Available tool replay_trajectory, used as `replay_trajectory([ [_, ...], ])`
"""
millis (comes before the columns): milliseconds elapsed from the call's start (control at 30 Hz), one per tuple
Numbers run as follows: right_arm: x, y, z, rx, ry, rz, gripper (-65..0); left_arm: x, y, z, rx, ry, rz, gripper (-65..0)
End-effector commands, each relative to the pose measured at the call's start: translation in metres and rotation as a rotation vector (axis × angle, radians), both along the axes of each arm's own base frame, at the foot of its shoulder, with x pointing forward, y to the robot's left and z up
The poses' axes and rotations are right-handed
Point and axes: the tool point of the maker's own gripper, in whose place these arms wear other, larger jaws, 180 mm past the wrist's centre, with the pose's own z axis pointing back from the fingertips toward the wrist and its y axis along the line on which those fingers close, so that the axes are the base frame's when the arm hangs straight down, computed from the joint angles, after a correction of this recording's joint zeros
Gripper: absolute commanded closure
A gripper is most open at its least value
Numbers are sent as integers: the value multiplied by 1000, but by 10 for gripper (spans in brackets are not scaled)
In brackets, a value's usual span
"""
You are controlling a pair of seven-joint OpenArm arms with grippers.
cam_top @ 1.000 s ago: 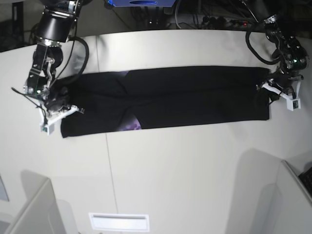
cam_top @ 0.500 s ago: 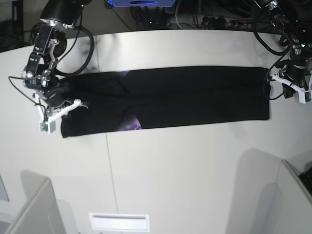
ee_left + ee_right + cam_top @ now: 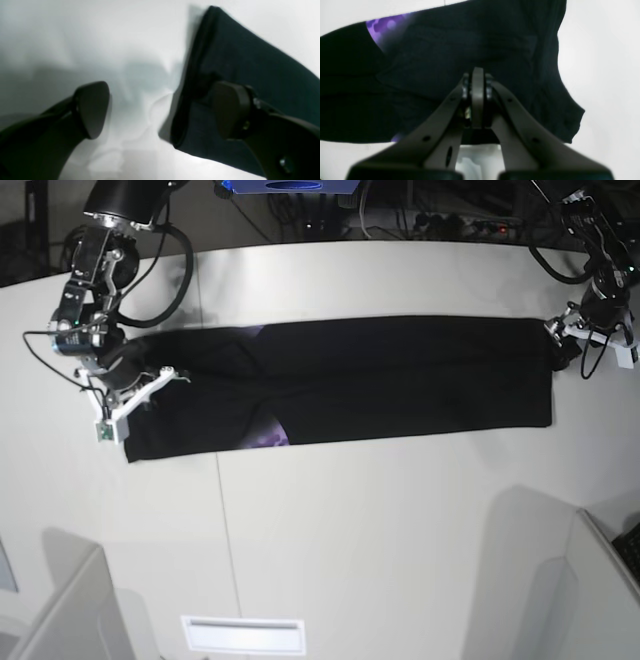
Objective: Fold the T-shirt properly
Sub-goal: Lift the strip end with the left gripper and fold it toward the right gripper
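No brand, label or writing can be read in any view. Base view, left to right: the right hand (image 3: 128, 390), white-tipped on a black arm, sits over the left end of the large black short-sleeved cloth T-shirt (image 3: 400, 375), which lies folded into a long flat band across the middle of the pale, smooth bench (image 3: 380, 520). A small purple patch of print (image 3: 272, 435) shows at the band's near edge; the rest of the print is hidden in the folds. The left hand (image 3: 590, 330) is just beside the band's right end.

Right wrist view: the fingers (image 3: 477, 97) of the right hand (image 3: 477, 82) are pressed together, with rumpled black cloth behind them; whether any fabric is pinched between them cannot be told. Left wrist view, blurred: the fingers (image 3: 92, 107) of the left hand (image 3: 160, 110) stand wide apart, one over bare bench, the other over the T-shirt's layered end edge, which lies between them, unheld.
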Motion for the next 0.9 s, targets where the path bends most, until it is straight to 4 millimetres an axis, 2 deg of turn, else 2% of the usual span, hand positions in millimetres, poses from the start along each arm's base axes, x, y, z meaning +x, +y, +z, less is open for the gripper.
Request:
replay_trajectory([
  [0, 9, -2, 12, -6, -49, 3, 0, 17, -3, 14, 4, -58, -28, -630],
  [267, 4, -2, 8, -6, -38, 3, 0, 35, -35, -6, -58, -30, -103, -630],
  [500, 1, -2, 6, -6, -32, 3, 0, 34, -60, -29, -104, 27, -162, -627],
  [533, 1, -2, 6, -6, -30, 3, 0, 34, -62, -30, -106, 30, -167, -609],
  [633, 1, -2, 5, -6, -29, 3, 0, 33, -62, -30, -107, 30, -165, -477],
  [867, 1, -2, 6, -6, -32, 3, 0, 33, -58, -29, -101, 29, -160, -28],
])
